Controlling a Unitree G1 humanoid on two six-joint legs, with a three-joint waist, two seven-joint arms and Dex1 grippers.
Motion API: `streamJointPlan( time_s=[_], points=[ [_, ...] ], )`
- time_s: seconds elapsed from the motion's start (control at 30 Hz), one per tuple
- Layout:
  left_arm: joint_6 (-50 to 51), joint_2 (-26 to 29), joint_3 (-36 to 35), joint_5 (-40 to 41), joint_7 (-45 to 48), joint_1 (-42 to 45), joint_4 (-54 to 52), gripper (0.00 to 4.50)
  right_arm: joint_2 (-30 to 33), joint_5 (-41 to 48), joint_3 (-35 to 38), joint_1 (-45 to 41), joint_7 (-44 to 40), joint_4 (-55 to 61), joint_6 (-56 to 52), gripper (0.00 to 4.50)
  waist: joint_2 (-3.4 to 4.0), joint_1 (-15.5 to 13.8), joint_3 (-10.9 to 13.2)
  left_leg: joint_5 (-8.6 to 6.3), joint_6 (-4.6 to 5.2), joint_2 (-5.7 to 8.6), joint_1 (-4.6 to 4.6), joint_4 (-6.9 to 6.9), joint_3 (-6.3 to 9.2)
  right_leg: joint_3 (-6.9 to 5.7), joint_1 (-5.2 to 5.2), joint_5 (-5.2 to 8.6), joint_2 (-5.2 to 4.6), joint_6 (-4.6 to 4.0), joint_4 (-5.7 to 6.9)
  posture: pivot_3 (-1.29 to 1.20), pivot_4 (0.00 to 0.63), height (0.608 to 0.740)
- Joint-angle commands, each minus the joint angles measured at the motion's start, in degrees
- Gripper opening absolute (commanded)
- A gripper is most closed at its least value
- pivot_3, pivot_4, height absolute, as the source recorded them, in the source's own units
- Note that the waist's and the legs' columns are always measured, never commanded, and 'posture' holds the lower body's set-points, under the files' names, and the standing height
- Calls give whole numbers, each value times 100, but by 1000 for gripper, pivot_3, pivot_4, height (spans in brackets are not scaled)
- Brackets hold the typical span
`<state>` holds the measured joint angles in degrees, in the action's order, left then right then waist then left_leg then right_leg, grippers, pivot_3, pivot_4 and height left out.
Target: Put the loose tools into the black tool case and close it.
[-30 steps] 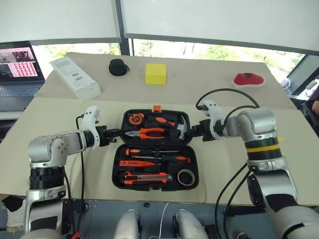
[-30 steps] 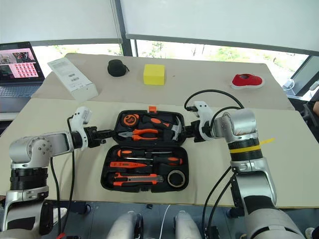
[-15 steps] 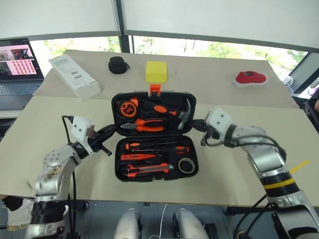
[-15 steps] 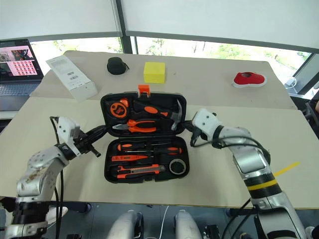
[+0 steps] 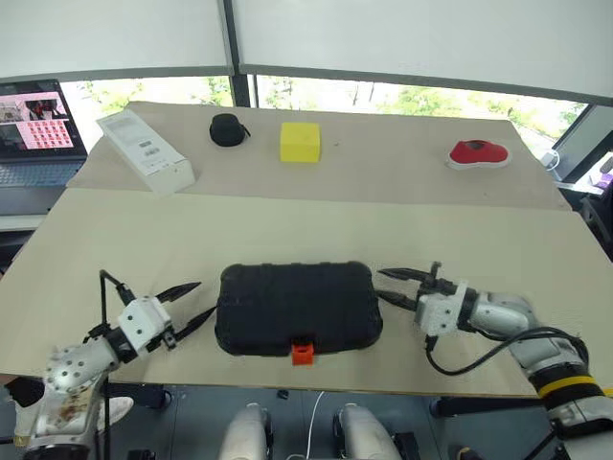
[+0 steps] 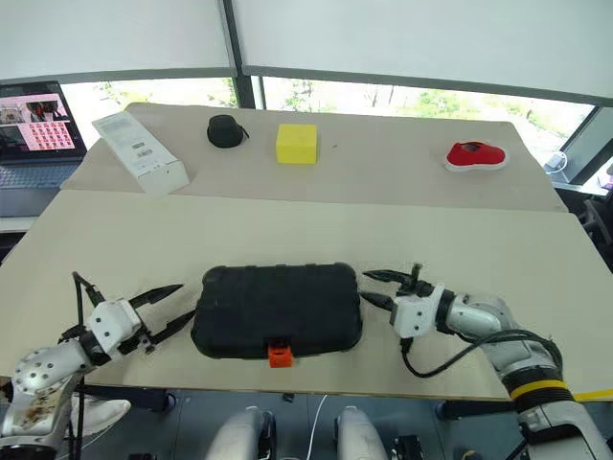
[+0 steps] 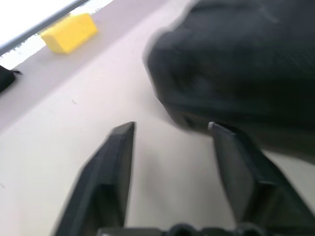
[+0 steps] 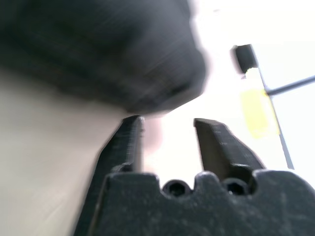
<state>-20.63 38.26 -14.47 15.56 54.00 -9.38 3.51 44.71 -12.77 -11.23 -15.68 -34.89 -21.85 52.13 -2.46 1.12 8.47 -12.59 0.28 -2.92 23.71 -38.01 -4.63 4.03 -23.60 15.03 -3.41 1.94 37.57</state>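
Black tool case (image 5: 297, 307) lies shut at the near surface (image 5: 316, 225) edge. Left gripper (image 5: 187, 307) and right gripper (image 5: 397, 286) flank it, jaws spread, empty. Risk: orange latch (image 5: 303, 354) possibly unfastened; lifting could reopen it.

Closed black tool case (image 5: 297, 307) taken as landmark, lying flat near the front edge of the desk (image 5: 115, 240). Bare desk is seen on both short sides of the case; each gap is occupied by a gripper with fingers spread: left gripper (image 5: 189, 305) just beside the case's left end, right gripper (image 5: 397, 287) just beside its right end. A wide bare strip lies behind the case. Farther back, well apart from it: white box (image 5: 146, 149), black pouch (image 5: 228, 129), yellow block (image 5: 300, 141), red object (image 5: 478, 153). Orange latch (image 5: 303, 353) protrudes at the case's front edge.
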Motion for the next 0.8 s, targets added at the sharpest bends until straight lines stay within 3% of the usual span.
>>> streamJointPlan(
  time_s=[0.03, 0.07, 0.17, 0.3, 0.37, 0.57, 0.8],
  points=[
    [443, 293, -300, 384, 115, 102, 26, 2914, 289, 685, 278, 290, -222, 290, -197, 2544, 3, -11, 2, 0, 0, 0, -4, 0, 0, 0, 3, 0, 0, -1, 1, 0, 150, 740],
    [583, 349, -313, 452, 153, 147, 38, 2914, 345, 885, 322, 394, -319, 356, -358, 2369, 3, -20, 3, 0, 0, 1, -14, 0, 1, -1, 15, 1, 0, 0, 0, 0, 150, 740],
    [1040, 513, -160, 578, 298, 591, 100, 2210, 699, 1889, 394, 1011, -983, 913, -1040, 1442, 2, -72, 4, -1, 1, -1, -39, 1, 5, -6, 50, 4, -4, 4, -7, 0, 150, 740],
    [1482, 523, 33, 622, 366, 1129, 130, 737, 994, 2577, 447, 1722, -1454, 1985, -1738, 85, 1, -45, 3, -1, 1, -3, -46, 1, 7, -7, 57, 4, -5, 4, -9, 0, 150, 740],
    [1724, 504, 252, 494, 369, 1597, 286, 56, 1028, 2756, 425, 2031, -1537, 2579, -2278, 0, 0, -42, 3, -1, 1, -1, -45, 1, 11, -8, 55, 4, 2, 4, -5, 0, 150, 740],
    [2046, 468, 1001, -107, 486, 2684, 1063, 56, 779, 2538, 110, 2383, -1548, 3827, -3468, 0, -2, -12, 2, -1, 0, 2, -44, 1, 10, -6, 52, 4, 9, 4, -2, 0, 150, 740],
    [2257, 536, 1600, -263, 1284, 3154, 1522, 56, 255, 1836, -197, 1807, -1518, 3843, -3992, 0, -8, -36, 5, -1, 0, 5, -36, -1, 7, -5, 45, 4, 10, 5, -2, 0, 150, 740]
  ],
)
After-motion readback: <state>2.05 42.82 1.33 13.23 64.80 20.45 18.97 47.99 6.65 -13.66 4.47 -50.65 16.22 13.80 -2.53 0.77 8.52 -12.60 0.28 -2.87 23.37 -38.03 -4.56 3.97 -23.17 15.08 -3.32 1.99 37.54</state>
